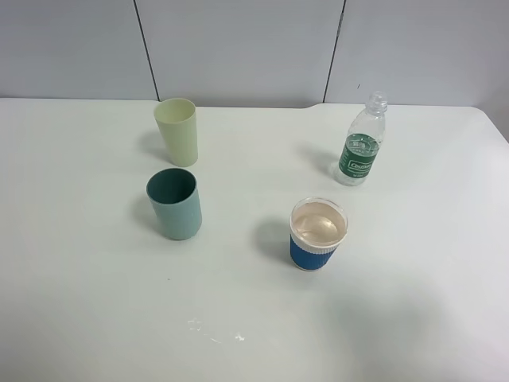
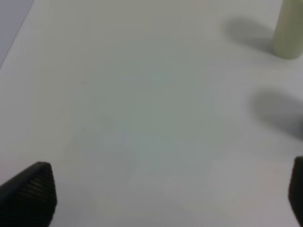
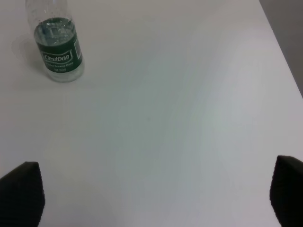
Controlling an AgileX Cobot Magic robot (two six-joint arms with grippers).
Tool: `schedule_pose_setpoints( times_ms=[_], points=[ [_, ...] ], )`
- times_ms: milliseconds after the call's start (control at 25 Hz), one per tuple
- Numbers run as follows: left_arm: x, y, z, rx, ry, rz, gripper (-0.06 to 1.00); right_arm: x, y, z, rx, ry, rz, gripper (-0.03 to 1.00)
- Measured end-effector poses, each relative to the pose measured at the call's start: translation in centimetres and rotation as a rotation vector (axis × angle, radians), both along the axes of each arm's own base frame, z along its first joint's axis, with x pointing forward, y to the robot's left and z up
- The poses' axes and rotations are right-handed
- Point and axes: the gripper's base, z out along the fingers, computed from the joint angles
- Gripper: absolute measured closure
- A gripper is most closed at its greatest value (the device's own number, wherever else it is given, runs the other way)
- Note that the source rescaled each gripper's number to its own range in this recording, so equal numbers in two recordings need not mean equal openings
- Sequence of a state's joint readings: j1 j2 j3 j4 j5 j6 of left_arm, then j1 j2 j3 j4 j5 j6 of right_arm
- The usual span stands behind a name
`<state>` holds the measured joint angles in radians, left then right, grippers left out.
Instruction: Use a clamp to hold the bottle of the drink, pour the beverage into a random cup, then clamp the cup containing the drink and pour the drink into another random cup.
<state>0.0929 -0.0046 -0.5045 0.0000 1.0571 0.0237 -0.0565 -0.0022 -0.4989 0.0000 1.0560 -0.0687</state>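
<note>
Meanwhile both end effectors, left (image 2: 161,194) & right (image 3: 151,194), were spread wide over bare tabletop (image 1: 413,302), gripping nothing; bottle (image 3: 57,49) stood well ahead of the right one (upright), teal cup (image 1: 175,204) & blue-sleeved cup (image 1: 317,233) apart.

Bottle (image 3: 55,47) top cut off, yellow-green cup (image 2: 289,30) cropped & blurry

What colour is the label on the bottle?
Dark green with white lettering, on the bottle; the right wrist view shows it best.
</note>
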Motion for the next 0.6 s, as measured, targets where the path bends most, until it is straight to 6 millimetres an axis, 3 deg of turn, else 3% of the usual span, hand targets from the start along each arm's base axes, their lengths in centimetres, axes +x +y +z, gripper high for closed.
schedule_pose_setpoints(
  times_ms=[600],
  points=[
    [0.0, 0.02, 0.0, -0.015, -0.001, -0.021, -0.05, 0.0, 0.0, 0.0, 0.0, 0.0, 0.0, -0.03]
  ],
)
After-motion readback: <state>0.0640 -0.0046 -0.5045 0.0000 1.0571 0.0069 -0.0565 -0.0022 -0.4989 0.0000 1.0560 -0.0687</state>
